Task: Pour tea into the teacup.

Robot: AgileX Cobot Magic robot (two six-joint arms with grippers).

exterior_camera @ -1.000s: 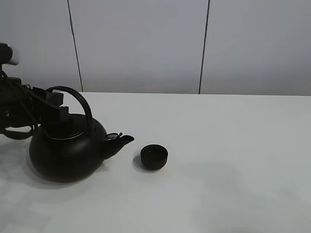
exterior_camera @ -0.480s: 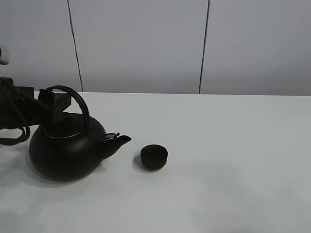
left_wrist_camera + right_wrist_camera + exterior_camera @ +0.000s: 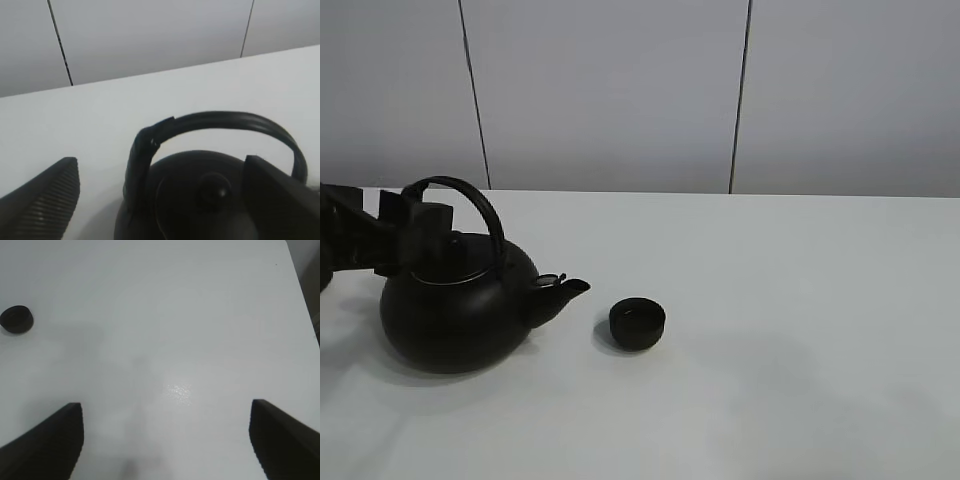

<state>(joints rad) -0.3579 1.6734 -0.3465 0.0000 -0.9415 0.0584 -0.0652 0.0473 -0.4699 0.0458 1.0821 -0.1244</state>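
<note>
A big round black kettle (image 3: 455,315) with an arched handle (image 3: 470,192) stands on the white table (image 3: 770,300) at the left, spout pointing right. The teacup (image 3: 637,323), tiny, black and handleless, sits just right of the spout and also shows in the right wrist view (image 3: 16,320). My left gripper (image 3: 415,222) is open just in front of the handle at its left side. In the left wrist view the left gripper (image 3: 160,200) has both fingers spread wide, with the kettle handle (image 3: 220,119) beyond them and untouched. My right gripper (image 3: 165,440) is open over bare table, far from the teacup.
Grey wall panels (image 3: 610,90) rise behind the table's far edge. The right wrist view shows the table's edge (image 3: 300,295) at one corner of the frame. Nothing else lies on the table.
My left gripper has opened, let go of the kettle handle and drawn back to the left. The kettle has settled slightly leftward on the table. The teacup has not moved.
</note>
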